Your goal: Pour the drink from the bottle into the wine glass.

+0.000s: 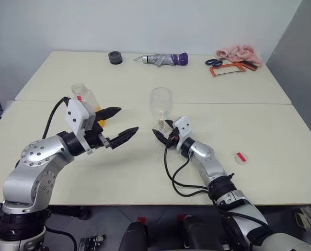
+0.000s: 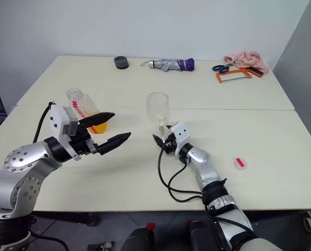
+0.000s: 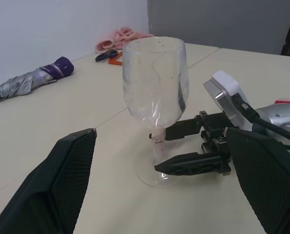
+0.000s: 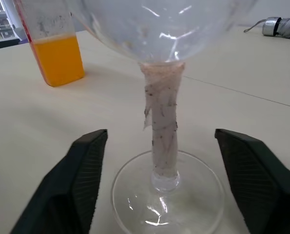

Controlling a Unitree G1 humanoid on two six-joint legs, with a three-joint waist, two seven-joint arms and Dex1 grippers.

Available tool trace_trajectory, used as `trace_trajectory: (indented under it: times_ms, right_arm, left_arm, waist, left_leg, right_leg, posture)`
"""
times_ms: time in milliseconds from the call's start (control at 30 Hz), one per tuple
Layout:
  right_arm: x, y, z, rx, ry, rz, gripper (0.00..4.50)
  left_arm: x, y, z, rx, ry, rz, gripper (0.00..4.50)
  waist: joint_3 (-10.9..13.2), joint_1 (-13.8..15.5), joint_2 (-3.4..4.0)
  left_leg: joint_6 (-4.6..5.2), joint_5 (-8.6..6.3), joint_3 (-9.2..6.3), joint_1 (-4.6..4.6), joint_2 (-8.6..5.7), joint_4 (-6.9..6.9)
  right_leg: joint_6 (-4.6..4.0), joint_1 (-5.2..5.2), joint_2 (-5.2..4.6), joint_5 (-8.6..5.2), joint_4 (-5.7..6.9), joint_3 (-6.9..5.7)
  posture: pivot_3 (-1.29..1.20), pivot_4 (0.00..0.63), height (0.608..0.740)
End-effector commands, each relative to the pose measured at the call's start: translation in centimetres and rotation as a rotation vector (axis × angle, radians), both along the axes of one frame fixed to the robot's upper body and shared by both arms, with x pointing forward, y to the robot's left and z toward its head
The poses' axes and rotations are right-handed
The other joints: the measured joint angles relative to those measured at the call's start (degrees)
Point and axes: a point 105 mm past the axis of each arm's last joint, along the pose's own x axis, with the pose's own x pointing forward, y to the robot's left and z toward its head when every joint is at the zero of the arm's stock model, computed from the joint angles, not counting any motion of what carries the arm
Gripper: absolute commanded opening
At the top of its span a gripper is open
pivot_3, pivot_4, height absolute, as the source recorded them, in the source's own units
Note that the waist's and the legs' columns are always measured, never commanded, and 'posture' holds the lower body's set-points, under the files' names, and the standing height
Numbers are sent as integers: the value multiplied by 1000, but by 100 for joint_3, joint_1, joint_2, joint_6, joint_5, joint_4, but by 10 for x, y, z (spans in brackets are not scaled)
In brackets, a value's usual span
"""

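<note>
Standing upright near the middle of the desk, the glass looks empty; its stem, wrapped in pale tape, sits between the right gripper's fingers, which are spread wide on either side without touching it. Bottle stands left of the glass, uncapped as far as I can tell, with drink filling only its lower part. Left gripper hangs just right of the bottle, between it and the glass, fingers spread and holding nothing. A small round disc with a red mark, possibly the cap, lies on the desk to the right. Umbrella, a dark roll, scissors, a saw and pink cloth lie at the far edge, well clear. Judgement: pouring not yet begun, or the glass simply not visibly filled. Risks from here: with the right fingers apart, nothing steadies the glass, so a nudge to its foot or stem from either finger could tip it; the thin stem and high bowl make it top-heavy. If the left gripper swings back toward the bottle, a finger could strike its side and knock an open bottle over, spilling drink on the desk. A loose squeeze on the slick, squarish plastic could let it twist during tilting, sending the stream past the rim. The left gripper also stands near the bowl.
</note>
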Motion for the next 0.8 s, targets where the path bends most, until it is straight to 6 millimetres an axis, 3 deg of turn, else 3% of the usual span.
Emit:
trace_trajectory:
  times_ms: [33,233,367,567,667,733,800]
  right_arm:
    - [0,1,11,16,-35,10,4468]
    - [-5,-3,5,-3,-24,25,4468]
    - [-16,-28,-4,-28,5,23,4468]
    - [-58,-59,-12,-149,27,118,4468]
    - [-87,-71,-3,-196,36,209,4468]
    - [-95,-74,3,-201,41,230,4468]
    - [-106,-77,20,-195,27,251,4468]
  left_arm:
    - [-2,-4,10,16,-52,-25,4500]
    - [-2,-4,9,12,-54,-25,4500]
    - [-3,1,-4,7,-22,2,4500]
    - [-6,21,-34,-33,59,110,4500]
    - [-7,39,-58,-50,105,225,4500]
    - [-7,46,-66,-55,110,287,4500]
    - [-2,64,-83,-44,90,472,4500]
  waist:
    - [0,0,0]
    - [0,0,0]
    - [2,10,3]
    - [4,32,7]
    - [10,44,18]
    - [12,38,15]
    - [13,37,16]
  left_leg:
    - [0,0,0,0,0,0]
    - [0,0,0,-1,1,0]
    - [0,0,-2,-3,1,0]
    - [1,-1,-2,-5,2,0]
    - [1,-1,-1,-4,3,-2]
    - [1,-1,0,-4,2,0]
    - [1,-1,0,-3,1,3]
  right_leg:
    - [0,0,0,0,0,0]
    - [0,0,0,0,0,0]
    - [0,0,-1,0,-1,-1]
    - [4,2,-4,-3,-6,2]
    - [6,2,-4,-4,-7,3]
    - [14,2,-5,-9,-7,4]
    - [26,1,2,-15,-10,3]
  posture:
    - [0,150,740]
    - [0,150,740]
    - [0,150,740]
    - [0,150,740]
    - [0,150,740]
    - [0,150,740]
    - [0,150,740]
